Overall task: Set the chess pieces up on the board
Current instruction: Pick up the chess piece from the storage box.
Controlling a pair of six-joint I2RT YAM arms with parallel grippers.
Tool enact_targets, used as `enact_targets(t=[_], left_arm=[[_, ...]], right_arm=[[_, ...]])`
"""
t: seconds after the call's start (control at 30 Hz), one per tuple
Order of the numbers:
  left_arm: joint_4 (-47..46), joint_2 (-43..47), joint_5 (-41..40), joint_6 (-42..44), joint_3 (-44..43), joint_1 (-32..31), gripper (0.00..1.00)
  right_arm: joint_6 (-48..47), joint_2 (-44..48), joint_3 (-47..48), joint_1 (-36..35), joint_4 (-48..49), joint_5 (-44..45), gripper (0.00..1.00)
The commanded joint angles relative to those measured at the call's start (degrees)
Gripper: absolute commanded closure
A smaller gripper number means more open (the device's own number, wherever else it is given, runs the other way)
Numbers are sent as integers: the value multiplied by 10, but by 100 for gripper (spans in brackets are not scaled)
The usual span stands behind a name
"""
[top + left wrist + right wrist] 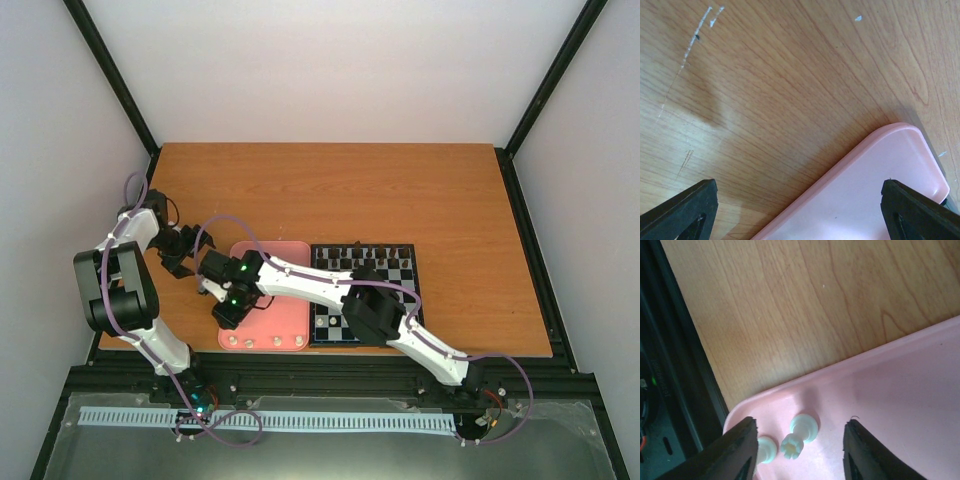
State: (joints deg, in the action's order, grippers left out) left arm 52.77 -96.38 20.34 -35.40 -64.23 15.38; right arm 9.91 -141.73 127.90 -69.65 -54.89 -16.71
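The board (404, 300) lies right of centre, with some cream-white chess pieces (322, 322) along its near rows. More white pieces (277, 342) lie at the near edge of the pink tray (285, 305). My right gripper (224, 314) is open and low over the tray's near left corner. In the right wrist view it (798, 452) straddles an upright white piece (799, 437), and a second piece (766, 449) lies by the left finger. My left gripper (184, 252) is open and empty over the wood left of the tray's far left corner (880, 185).
Dark pieces (360, 258) stand on the board's far rows. The right arm (380, 305) stretches across the board's middle and near right part. The table's black front rail (675, 390) runs close beside the tray's corner. Bare wood (330, 190) lies behind the tray and board.
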Motion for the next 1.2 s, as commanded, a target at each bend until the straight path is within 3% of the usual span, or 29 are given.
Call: enact_targets(t=[0.0, 0.23, 0.53, 0.63, 0.77, 0.93, 1.17], left_arm=[[0, 5, 10, -8, -4, 2, 0], [-2, 6, 10, -7, -1, 2, 0], [-3, 7, 11, -7, 1, 2, 0], [-4, 7, 12, -7, 1, 2, 0], [-3, 7, 14, -8, -1, 2, 0], [-3, 9, 16, -9, -1, 2, 0], [-7, 21, 22, -11, 6, 2, 0]], right_arm=[[-4, -17, 19, 3, -16, 1, 57], [-6, -23, 20, 3, -21, -3, 66], [-7, -27, 20, 4, -30, -7, 85], [-3, -19, 19, 5, -37, 16, 95], [11, 20, 2, 15, -39, 85, 97], [67, 152, -138, 67, -3, 147, 97], [156, 398, -439, 183, 12, 207, 97]])
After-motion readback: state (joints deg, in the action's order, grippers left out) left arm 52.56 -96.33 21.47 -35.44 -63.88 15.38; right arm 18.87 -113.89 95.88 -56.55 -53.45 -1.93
